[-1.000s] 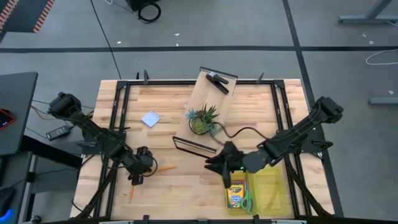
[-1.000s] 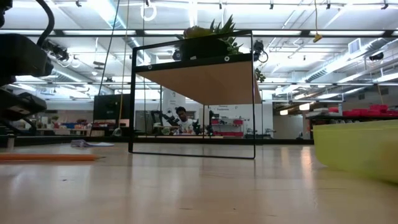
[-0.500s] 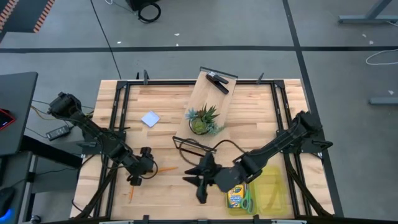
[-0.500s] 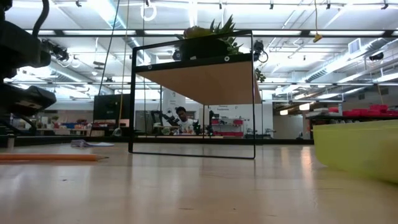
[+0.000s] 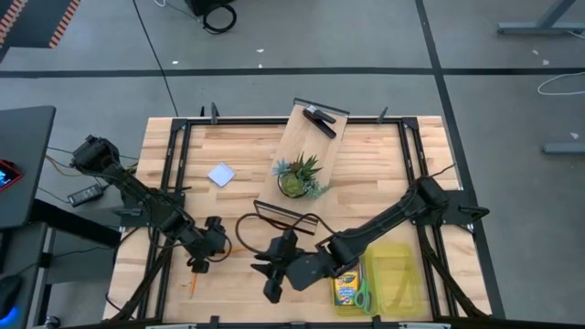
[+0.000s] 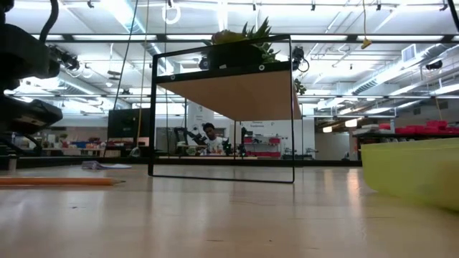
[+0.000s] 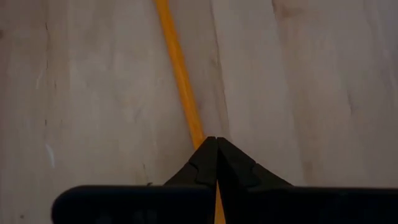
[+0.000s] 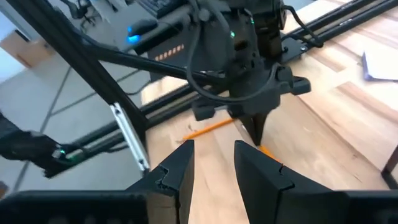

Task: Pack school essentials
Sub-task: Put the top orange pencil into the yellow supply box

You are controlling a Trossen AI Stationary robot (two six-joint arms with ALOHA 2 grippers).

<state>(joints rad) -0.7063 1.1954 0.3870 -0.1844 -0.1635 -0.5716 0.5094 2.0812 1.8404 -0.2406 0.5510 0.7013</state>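
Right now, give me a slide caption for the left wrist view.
Left gripper shut on an orange pencil lying on the wooden table.

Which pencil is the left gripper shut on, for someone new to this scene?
On the wooden table, find the left gripper near its front left. It is shut on the orange pencil lying flat beside it; the other pencil lies apart, nearer the table's front edge.

A large open robotics lab: beyond the wooden bench (image 6: 229, 215), long ceiling light strips (image 6: 143, 21), stocked shelving (image 6: 262, 147), and a person (image 6: 209, 136) seated at equipment.
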